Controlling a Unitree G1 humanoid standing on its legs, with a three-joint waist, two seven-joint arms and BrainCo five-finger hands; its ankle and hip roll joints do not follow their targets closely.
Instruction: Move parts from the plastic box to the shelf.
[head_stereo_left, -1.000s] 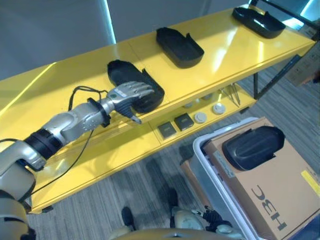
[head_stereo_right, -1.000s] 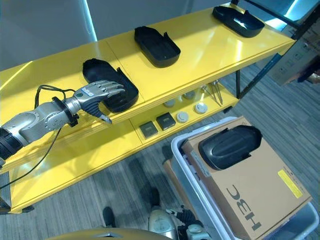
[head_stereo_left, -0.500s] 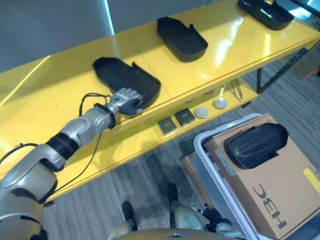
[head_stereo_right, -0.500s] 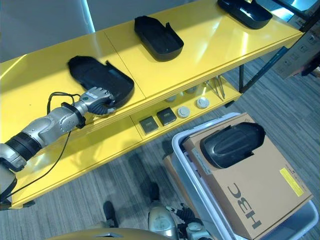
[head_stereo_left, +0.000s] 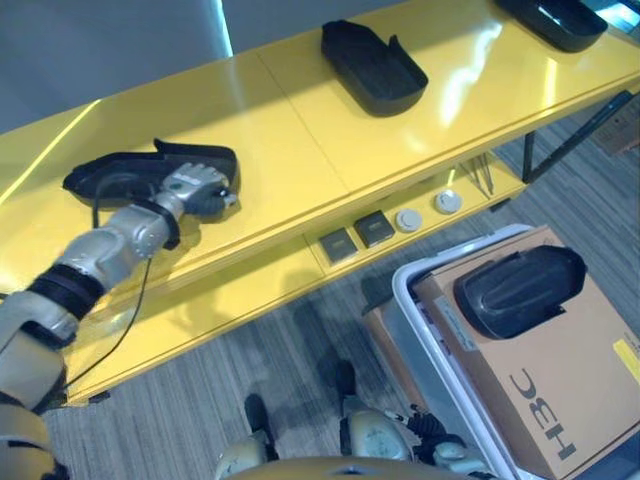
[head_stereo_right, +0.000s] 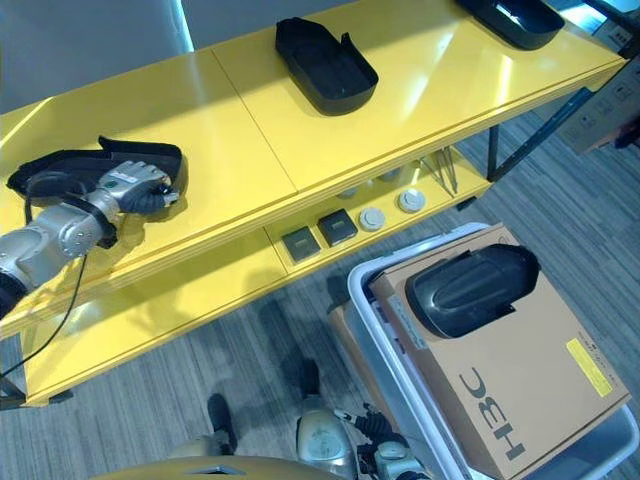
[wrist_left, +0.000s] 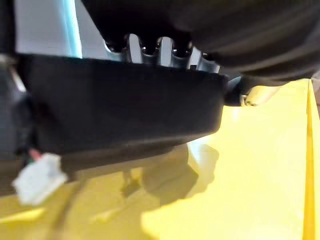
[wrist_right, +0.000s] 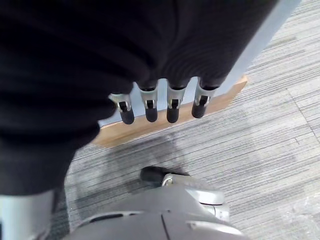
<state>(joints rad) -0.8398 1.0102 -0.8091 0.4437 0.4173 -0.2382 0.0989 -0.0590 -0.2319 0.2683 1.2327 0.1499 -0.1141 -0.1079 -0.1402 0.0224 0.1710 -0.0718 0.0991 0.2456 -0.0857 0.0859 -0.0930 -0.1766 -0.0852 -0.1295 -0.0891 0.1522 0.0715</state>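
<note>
Shelf (head_stereo_left: 300, 130): yellow, two tiers; left end cut off; bare top between the parts
Plastic box (head_stereo_right: 375, 330): pale rim by the floor; near corner cut off; carries a cardboard box (head_stereo_right: 520, 390)
Parts: one black part (head_stereo_right: 470, 288) on the cardboard; black tray (head_stereo_left: 150, 170) on the shelf top, near its front edge
Left hand (head_stereo_left: 195, 185): fingers curled over the tray's edge, tips hidden
Right hand (wrist_right: 165, 105): fingers hang straight, holding nothing
</note>
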